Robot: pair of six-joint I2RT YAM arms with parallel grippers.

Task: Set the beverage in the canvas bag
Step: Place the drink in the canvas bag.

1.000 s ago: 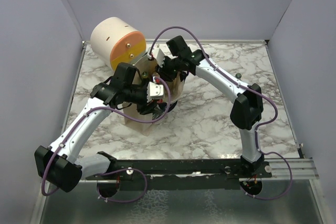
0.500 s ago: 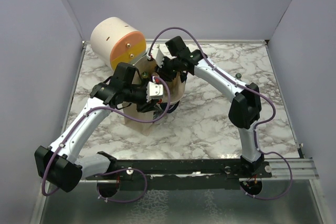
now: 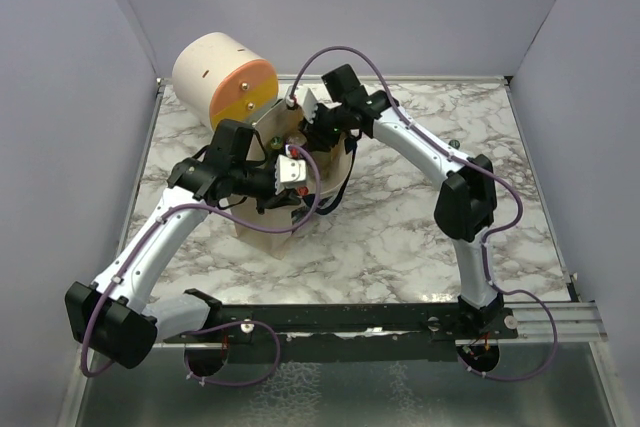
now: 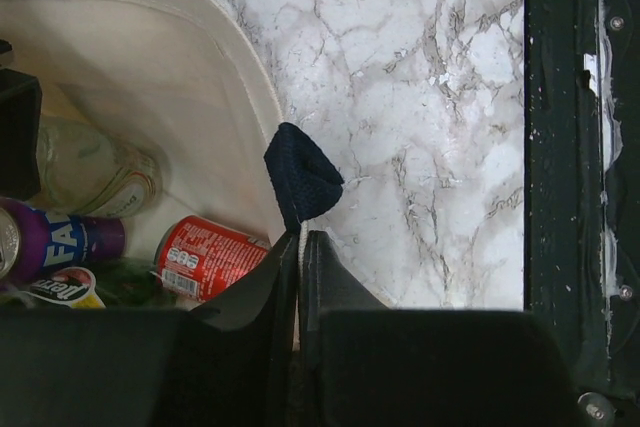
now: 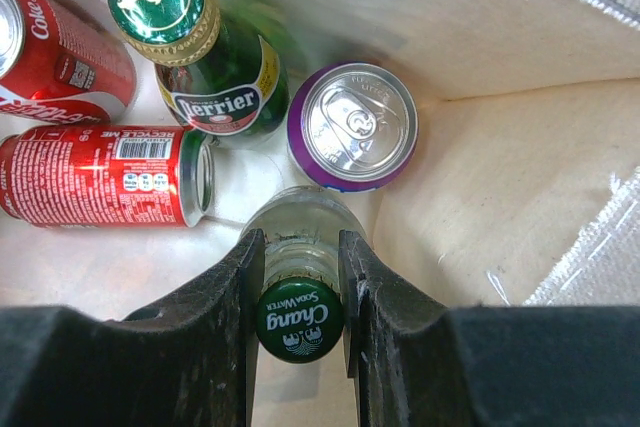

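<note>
Top: your beige canvas bag with navy strap handles stands upright, with the cream-and-orange drum at its 11 o'clock.
Left wrist: the left gripper is pressed together on the bag rim. A second ago it was spread.
Right wrist: the right gripper pinches the clear glass bottle with green Chang cap inside the bag. A green Perrier bottle is at 11, a purple can at 1, and a red can at 9.

You can read "Chang Soda Water" in white on the green cap of the clear bottle. The green bottle carries a "Perrier" label. One red can shows "Coke" along its side. The other red can, lying flat, bears "RECYCLE ME" above a barcode. In your left wrist view, the purple can shows large white letters "FA"; the rest is hidden.
</note>
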